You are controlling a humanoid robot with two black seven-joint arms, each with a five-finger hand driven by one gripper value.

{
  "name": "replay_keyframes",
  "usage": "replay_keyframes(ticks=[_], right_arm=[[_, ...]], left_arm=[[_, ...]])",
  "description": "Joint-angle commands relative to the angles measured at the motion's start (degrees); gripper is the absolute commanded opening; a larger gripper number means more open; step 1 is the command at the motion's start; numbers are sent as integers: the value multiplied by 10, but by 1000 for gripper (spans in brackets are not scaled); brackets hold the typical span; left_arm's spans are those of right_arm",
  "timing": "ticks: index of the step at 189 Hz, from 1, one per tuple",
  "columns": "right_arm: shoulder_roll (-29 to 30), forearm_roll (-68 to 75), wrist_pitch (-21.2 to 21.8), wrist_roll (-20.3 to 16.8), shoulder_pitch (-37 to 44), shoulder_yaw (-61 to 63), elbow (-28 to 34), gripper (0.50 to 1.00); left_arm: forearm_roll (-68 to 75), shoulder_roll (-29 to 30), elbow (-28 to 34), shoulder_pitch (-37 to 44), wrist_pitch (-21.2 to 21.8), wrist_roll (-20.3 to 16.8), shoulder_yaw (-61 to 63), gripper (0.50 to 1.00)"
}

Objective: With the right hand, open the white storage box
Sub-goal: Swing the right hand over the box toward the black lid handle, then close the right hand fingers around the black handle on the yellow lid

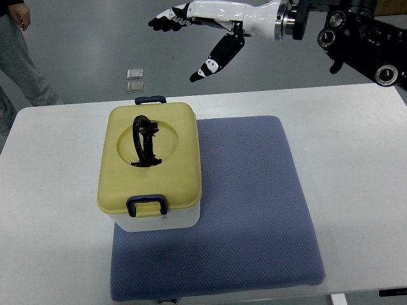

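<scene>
Blue pad (pixel 254 210) lies nearest, w/ white storage box (pixel 151 166) on its left part, yellow lid (pixel 152 159) shut, front latch (pixel 147 206) closed. Right hand (pixel 194 32) hovers beyond table edge, fingers spread, holding nothing, prob. approaching.

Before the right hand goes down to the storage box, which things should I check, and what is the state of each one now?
1. Lid closed: the yellow lid sits flat on the white storage box. Ok.
2. Latches: the front latch and the rear latch both look down. Not ok for lifting the lid yet.
3. Right hand free: fingers spread, holding nothing, above the far table edge. Ok.
4. Carry handle: upright on the lid, may obstruct the fingers. Cannot tell.
5. Box footing: wholly on the blue mat. Cannot tell if level.
6. Person at far left: away from the box. Ok.
</scene>
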Motion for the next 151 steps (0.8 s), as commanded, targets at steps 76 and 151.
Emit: replay_keyframes(ticks=[76, 151], right_arm=[[92, -111, 37, 8, 105, -113, 38, 924], [113, -175, -4, 4, 93, -145, 31, 897]], left_arm=[[0, 0, 0, 0, 0, 0, 0, 1000], [0, 0, 0, 0, 0, 0, 0, 1000]])
